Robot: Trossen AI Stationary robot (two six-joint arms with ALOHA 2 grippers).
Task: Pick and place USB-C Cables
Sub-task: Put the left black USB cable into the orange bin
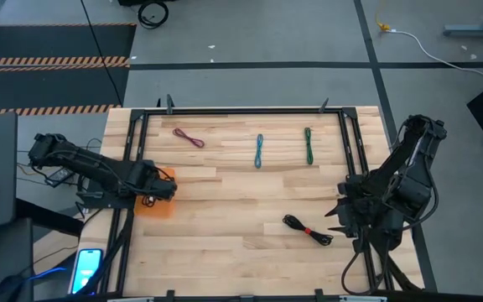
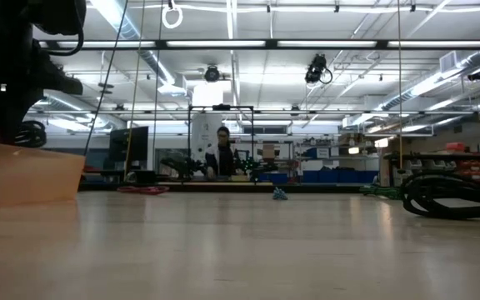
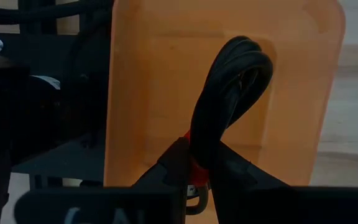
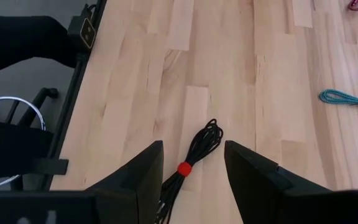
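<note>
Cable handling stays easy: your left gripper (image 3: 194,180) pinches the light, floppy black coil (image 3: 229,99) near its red tie (image 3: 194,165), seemingly over the orange bin (image 3: 166,81), while your right gripper (image 4: 194,165) waits open.

Three cables lie in a row along the far side of the worktop (image 1: 225,210): one left (image 1: 189,137), one middle (image 1: 259,150), one right (image 1: 309,145). A coil (image 1: 307,230) lies near-right. A bin (image 1: 156,204) sits at the left edge.

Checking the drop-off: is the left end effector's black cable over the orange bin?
Yes: held black cable hangs over the orange bin in left end effector.
</note>
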